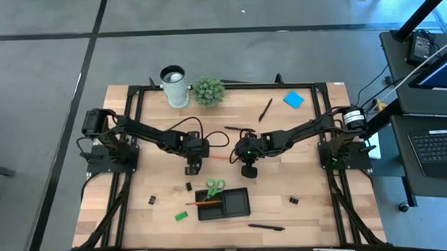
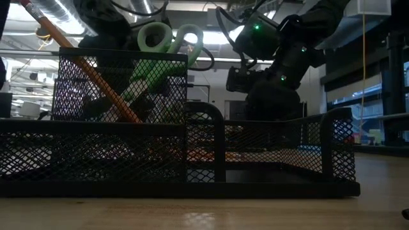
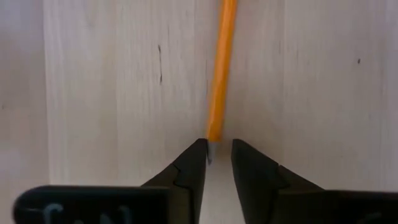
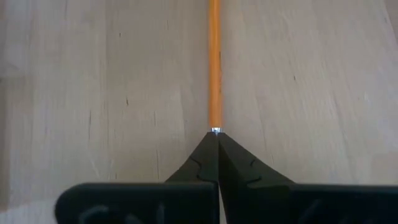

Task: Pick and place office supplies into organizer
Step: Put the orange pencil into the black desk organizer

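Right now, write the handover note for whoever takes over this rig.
Left gripper: open, fingers either side of an orange pencil end.
Right gripper: shut on a pencil end; whether it is the same pencil is unclear.
Done: scissors and one pencil in organizer.
Left on table: sticky pad, pens, binder clips, eraser.

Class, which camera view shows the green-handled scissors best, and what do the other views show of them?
The low view: the green-handled scissors stand large in the organizer, handle loops up, clear above its mesh wall. The high view shows them only small, at the organizer's corner. Neither wrist view shows them.
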You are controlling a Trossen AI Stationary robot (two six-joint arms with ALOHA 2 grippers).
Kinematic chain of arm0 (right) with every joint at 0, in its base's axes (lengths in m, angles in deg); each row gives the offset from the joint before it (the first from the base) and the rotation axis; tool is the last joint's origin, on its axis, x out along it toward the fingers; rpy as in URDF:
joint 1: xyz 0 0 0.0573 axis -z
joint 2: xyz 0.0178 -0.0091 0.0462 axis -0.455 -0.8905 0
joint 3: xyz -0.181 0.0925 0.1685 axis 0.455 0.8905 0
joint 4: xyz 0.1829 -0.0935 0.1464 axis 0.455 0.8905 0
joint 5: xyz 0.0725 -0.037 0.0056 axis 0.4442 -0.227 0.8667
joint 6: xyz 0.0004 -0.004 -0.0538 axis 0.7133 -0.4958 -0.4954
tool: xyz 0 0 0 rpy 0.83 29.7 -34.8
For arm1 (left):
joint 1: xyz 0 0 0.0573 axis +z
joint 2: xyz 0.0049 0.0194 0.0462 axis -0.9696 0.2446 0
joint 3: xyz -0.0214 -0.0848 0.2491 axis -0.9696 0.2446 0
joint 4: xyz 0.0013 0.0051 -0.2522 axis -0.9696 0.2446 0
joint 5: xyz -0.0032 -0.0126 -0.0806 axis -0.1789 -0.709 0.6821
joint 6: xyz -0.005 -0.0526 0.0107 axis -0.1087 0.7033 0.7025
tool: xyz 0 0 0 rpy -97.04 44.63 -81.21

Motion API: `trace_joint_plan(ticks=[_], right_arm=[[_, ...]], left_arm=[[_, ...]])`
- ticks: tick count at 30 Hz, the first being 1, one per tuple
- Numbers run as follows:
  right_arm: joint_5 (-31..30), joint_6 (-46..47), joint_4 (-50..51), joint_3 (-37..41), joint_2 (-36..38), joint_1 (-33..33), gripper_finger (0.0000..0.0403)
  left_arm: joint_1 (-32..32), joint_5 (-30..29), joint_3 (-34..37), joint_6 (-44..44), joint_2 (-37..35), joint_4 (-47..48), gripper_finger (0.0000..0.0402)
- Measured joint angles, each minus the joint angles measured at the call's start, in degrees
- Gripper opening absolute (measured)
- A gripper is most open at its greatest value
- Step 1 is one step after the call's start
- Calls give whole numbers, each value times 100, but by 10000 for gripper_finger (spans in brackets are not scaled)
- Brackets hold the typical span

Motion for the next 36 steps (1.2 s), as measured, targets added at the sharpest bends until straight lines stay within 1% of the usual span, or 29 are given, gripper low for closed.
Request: trace_joint_plan(ticks=[6,10,13,18,26,31,36], right_arm=[[0,-4,0,0,0,0,1],[-2,-96,-2,-2,2,0,1],[-2,-172,-5,-2,2,-2,4],[-2,-250,-37,-7,2,-4,25],[-2,-428,-43,-7,2,-4,48],[-41,-436,-37,-7,2,-3,47],[-50,-721,-59,-7,2,-26,41]], left_arm=[[16,15,2,4,9,-31,24],[27,73,4,17,19,-36,6],[34,112,-2,61,96,-10,5],[29,205,-33,153,248,6,4],[5,223,-33,170,251,-34,4],[5,251,-33,170,251,-36,4],[5,271,-33,223,251,-34,4]])
